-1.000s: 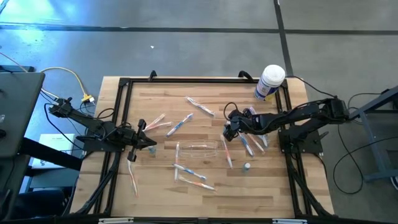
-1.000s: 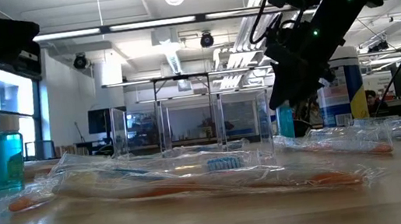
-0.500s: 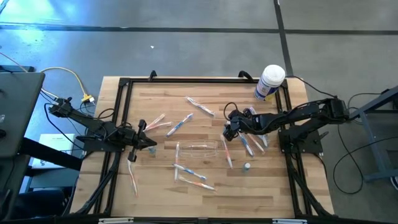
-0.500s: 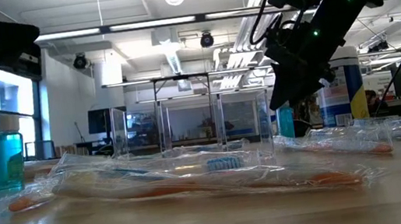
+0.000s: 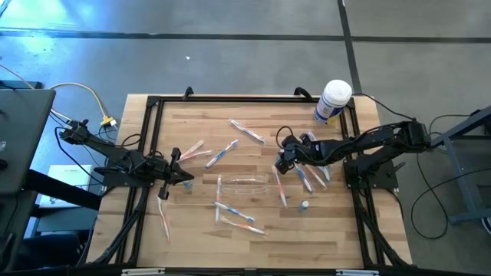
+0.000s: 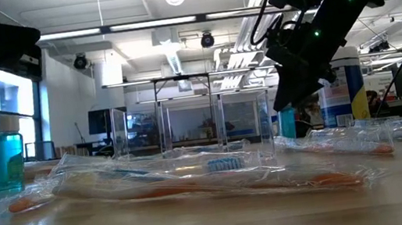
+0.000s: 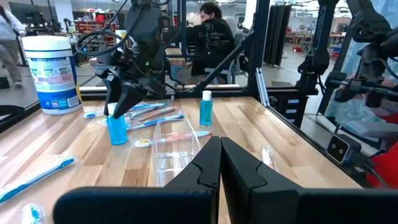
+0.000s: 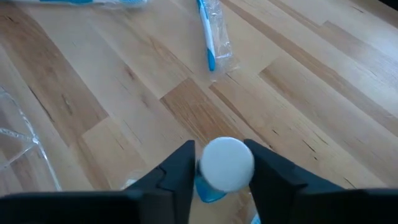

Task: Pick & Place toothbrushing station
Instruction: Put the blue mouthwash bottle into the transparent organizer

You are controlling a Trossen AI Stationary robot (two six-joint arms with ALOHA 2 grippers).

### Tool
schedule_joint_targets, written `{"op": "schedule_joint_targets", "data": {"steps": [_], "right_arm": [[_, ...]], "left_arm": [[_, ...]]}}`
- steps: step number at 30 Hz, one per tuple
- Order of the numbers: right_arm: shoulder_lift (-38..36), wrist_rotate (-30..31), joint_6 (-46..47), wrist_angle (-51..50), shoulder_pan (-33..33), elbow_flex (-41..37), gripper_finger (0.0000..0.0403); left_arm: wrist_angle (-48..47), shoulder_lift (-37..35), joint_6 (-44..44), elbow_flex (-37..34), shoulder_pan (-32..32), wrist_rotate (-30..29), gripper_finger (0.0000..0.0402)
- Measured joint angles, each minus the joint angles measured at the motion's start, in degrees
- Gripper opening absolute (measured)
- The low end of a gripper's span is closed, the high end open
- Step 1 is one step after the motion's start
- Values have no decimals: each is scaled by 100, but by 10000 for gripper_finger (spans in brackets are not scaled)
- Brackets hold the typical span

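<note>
The toothbrushing station (image 5: 244, 184) is a clear plastic holder standing on the wood at the table's middle; it also shows in the low view (image 6: 191, 126) and the left wrist view (image 7: 174, 140). My right gripper (image 5: 281, 163) stands just right of it, slanting down, shut on a small blue bottle (image 7: 116, 132) with a white cap. My left gripper (image 5: 182, 178) waits at the table's left side, level, shut (image 7: 221, 165) with nothing in it. My right gripper pinches the small blue bottle's white cap (image 8: 227, 163) between its two fingers (image 8: 181, 163), one on each side. The fingers come slanting down from the table's right side. The bottle stands upright with its base on the wood (image 6: 287, 122).
Wrapped toothbrushes lie scattered around the holder (image 5: 234, 217), (image 5: 245, 132), (image 5: 311, 175). A big white canister (image 5: 332, 101) stands at the far right corner. Two more small blue bottles stand near my left gripper (image 6: 7, 159) and at the near right (image 5: 304, 205). A black frame (image 5: 153, 103) rims the table.
My right gripper has shut its fingers around the small blue bottle's cap without moving from its place. The bottle has stayed standing on the table.
</note>
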Motion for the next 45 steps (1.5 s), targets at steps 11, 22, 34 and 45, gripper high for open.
{"op": "schedule_joint_targets", "data": {"steps": [11, 22, 34, 45], "right_arm": [[-4, -42, -17, -7, 0, 0, 104], [-59, 99, -405, 61, 103, 0, 89], [-1022, 129, -1204, -216, 851, 546, 89], [-939, 149, -1657, -344, 1646, 1764, 89]], "left_arm": [[0, 0, 0, 1, -1, -1, 3], [0, 0, -29, 0, -1, -2, 3], [5, -2, -85, 0, 1, 0, 3], [33, 9, -87, -1, -1, 0, 3]]}}
